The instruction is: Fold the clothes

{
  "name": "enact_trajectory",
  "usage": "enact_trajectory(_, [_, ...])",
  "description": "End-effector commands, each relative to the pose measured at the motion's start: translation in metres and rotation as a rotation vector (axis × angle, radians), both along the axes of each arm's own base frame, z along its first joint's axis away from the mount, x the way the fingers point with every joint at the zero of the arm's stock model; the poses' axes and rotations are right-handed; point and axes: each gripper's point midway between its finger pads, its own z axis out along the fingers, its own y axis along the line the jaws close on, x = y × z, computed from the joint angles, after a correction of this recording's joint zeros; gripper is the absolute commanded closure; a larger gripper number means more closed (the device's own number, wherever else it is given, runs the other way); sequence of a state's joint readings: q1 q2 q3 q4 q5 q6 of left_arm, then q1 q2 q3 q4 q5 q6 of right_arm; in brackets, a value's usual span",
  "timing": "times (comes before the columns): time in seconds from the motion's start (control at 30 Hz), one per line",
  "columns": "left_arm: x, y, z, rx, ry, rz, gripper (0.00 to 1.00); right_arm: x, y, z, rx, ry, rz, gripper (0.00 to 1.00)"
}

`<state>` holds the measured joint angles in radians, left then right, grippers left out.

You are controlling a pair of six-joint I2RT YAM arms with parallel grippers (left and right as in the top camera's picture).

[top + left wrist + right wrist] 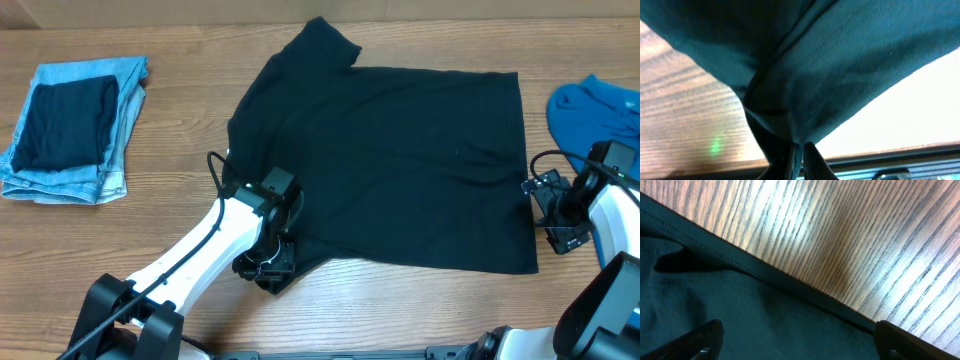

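fabric sits pinched in the left gripper (799, 155), whose two dark jaws are pressed together on a bunched bit of the black t-shirt (850, 55). in the left wrist view the cloth fans out from that pinch in creased folds, with the wooden table (685, 115) showing beside it. from overhead, this gripper (268, 264) is at the shirt's near-left corner, on the edge closest to the robot, and its white arm reaches in from the lower left. the right gripper (800, 347) stands spread wide, one dark finger at each lower corner of the right wrist view, and holds nothing. the shirt's stitched hem (790, 282) runs slantwise above the gap, with flat fabric and one shallow wrinkle on one side and bare wood grain on the other. whether these fingers touch the cloth cannot be told. overhead, the right gripper (550, 205) is at the shirt's right edge, toward its near corner. the black t-shirt (400, 150) lies spread mostly flat across the middle of the table (160, 225), one sleeve pointing to the far side. a blue garment (600, 110) lies at the right edge, just apart from the shirt. folded jeans (125, 120) with a dark cloth (65, 125) on top lie far left, well apart.
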<state>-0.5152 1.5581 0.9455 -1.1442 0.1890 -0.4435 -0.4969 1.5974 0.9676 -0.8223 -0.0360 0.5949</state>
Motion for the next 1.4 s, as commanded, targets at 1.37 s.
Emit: enact_trajectory(1.37, [0.034,-0.032,0.004,-0.141,-0.114,0.077,0.96,0.001,-0.004,0.006,-0.024,-0.019,-0.006,0.00])
